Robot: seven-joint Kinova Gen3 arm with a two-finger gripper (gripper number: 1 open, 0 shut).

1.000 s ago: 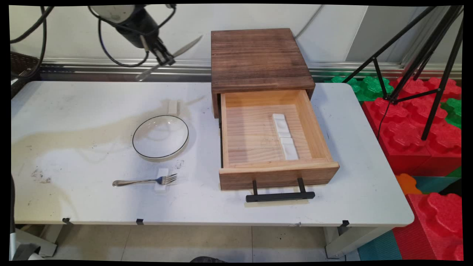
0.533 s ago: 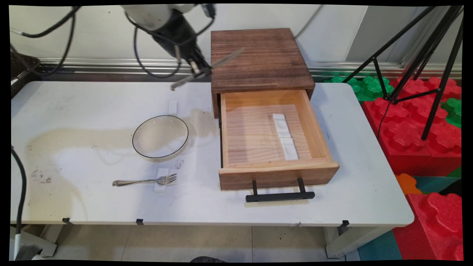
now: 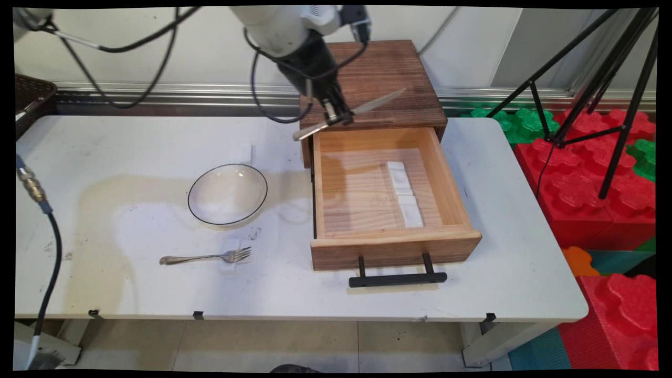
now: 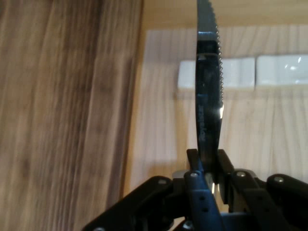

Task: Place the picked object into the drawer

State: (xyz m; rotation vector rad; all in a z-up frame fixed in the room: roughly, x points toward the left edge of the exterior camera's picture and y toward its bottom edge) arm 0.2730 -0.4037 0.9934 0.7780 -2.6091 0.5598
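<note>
A table knife (image 3: 350,112) is held by the hand (image 3: 336,116), the fingers closed on its middle, above the back left corner of the open wooden drawer (image 3: 367,197). In the main view the blade points to about 2 o'clock and the handle to 8 o'clock. In the hand view the serrated edge (image 4: 217,57) is seen over the drawer floor, with two white rests (image 3: 404,193) lying beyond it. A white bowl (image 3: 228,194) and a fork (image 3: 207,257) are left on the worktop (image 3: 131,142), well apart. Because the knife is gripped only at one narrow place, it could turn or slip in the fingers; its handle could also strike the cabinet top (image 3: 367,79), which lies just beside it.
</note>
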